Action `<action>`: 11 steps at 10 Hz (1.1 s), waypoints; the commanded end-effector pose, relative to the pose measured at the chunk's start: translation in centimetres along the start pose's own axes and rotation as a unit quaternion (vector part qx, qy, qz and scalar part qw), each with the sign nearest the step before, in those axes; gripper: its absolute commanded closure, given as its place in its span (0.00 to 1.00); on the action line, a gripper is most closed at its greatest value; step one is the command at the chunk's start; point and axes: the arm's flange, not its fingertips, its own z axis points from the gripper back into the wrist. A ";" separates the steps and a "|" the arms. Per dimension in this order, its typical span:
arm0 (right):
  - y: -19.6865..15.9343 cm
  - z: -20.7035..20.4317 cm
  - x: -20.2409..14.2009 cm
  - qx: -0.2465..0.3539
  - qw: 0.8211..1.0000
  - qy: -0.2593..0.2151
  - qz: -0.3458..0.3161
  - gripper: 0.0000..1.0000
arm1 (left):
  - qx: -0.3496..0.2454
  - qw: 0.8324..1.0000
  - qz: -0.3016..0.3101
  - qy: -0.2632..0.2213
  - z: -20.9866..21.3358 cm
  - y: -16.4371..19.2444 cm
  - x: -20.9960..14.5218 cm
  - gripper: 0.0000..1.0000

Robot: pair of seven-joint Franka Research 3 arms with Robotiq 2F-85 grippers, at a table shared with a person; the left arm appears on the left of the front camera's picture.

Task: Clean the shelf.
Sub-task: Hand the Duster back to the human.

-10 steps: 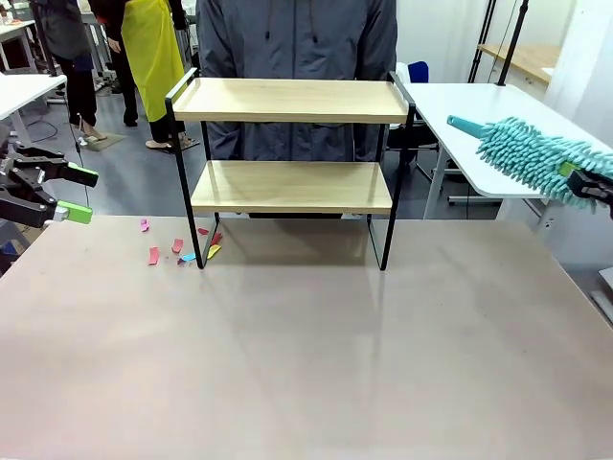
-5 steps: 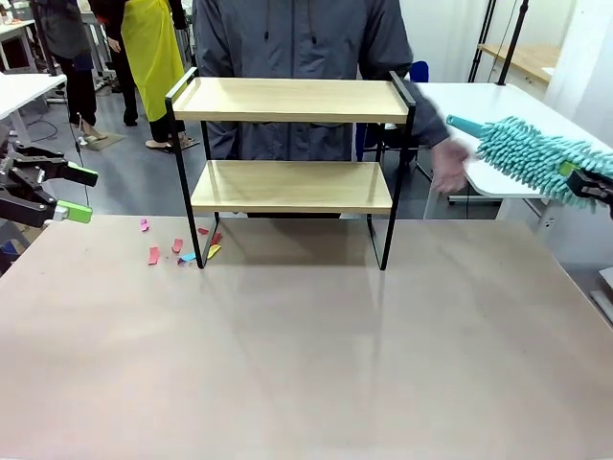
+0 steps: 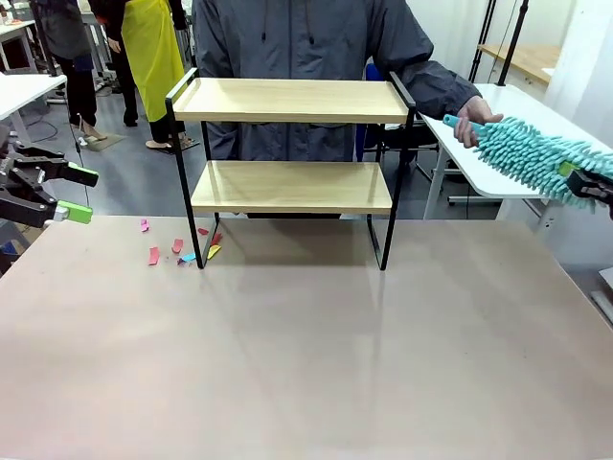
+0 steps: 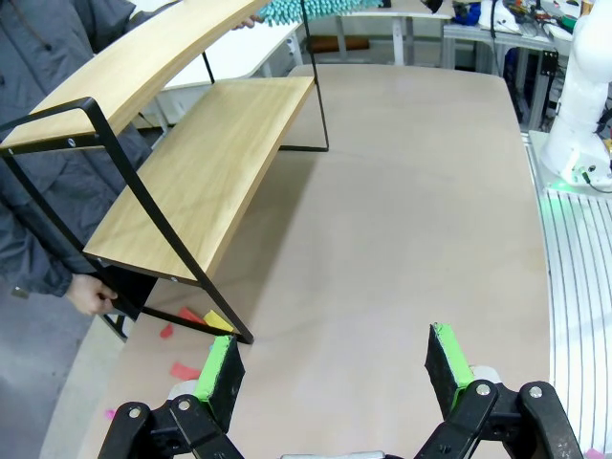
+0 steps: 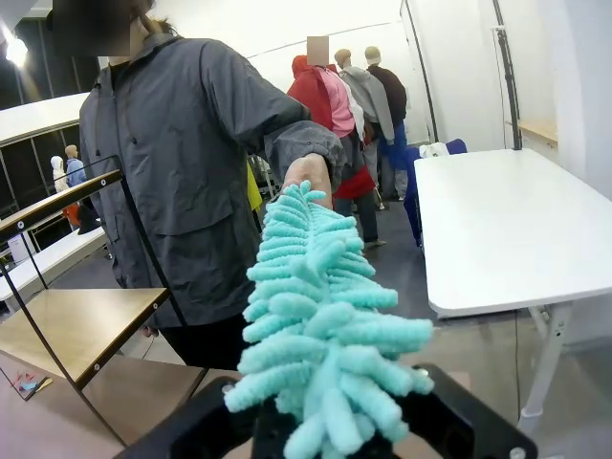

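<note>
So the small two-tier shelf with light wooden boards in a thin black metal frame [image 3: 291, 163] is standing upright at the far side of the big beige desk [image 3: 306, 355], a bit left of centre, right in front of a person in a dark grey jacket [image 3: 297, 43]. Both boards look bare from the front. Just by the shelf's front-left leg there's a little scatter of pink, red, yellow and blue paper scraps [image 3: 178, 248] lying on the desk, some of them partly under the lower board. The left end effector [image 3: 72, 195] hangs off the left edge of the desk, well apart from the shelf, green pads spread wide with nothing between them; the left wrist camera shows the same, both green fingers [image 4: 222, 368] apart over bare desk with the shelf's end frame near them. Over on the right, the right end effector [image 3: 586, 182] is clamped shut on the head of a fluffy teal microfibre duster [image 3: 527, 153], which sticks out up and to the left, beside the shelf's top board but not touching it. The person's hand [image 3: 476, 117] is wrapped around the handle of that duster, and in the right wrist view you see the hand [image 5: 308, 174] just past the fluffy part, arm stretched out toward it
</note>
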 end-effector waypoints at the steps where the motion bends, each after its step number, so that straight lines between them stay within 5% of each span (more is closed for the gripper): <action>1: 0.2 0.1 0.5 0.001 1.000 0.001 0.000 0.83 | 0.001 1.000 -0.001 -0.012 -0.1 0.1 0.2 0.00; 2: 0.0 0.0 0.0 0.000 1.000 0.000 0.000 0.28 | 0.001 1.000 -0.001 -0.012 -0.1 0.1 0.2 0.00; 3: 0.1 -0.3 0.1 -0.006 1.000 -0.005 0.006 0.26 | 0.001 1.000 -0.001 -0.012 -0.1 0.1 0.2 0.00; 4: 0.0 0.0 0.1 -0.005 1.000 0.000 -0.001 0.00 | 0.001 1.000 -0.001 -0.012 -0.1 0.1 0.2 0.00; 7: 0.5 0.7 2.9 0.008 0.999 -0.008 -0.053 0.03 | 0.001 1.000 -0.001 -0.012 -0.1 0.1 0.2 0.00; 11: -1.7 2.2 14.3 0.003 0.983 -0.091 -0.156 0.00 | 0.001 1.000 -0.001 -0.012 -0.1 0.1 0.2 0.00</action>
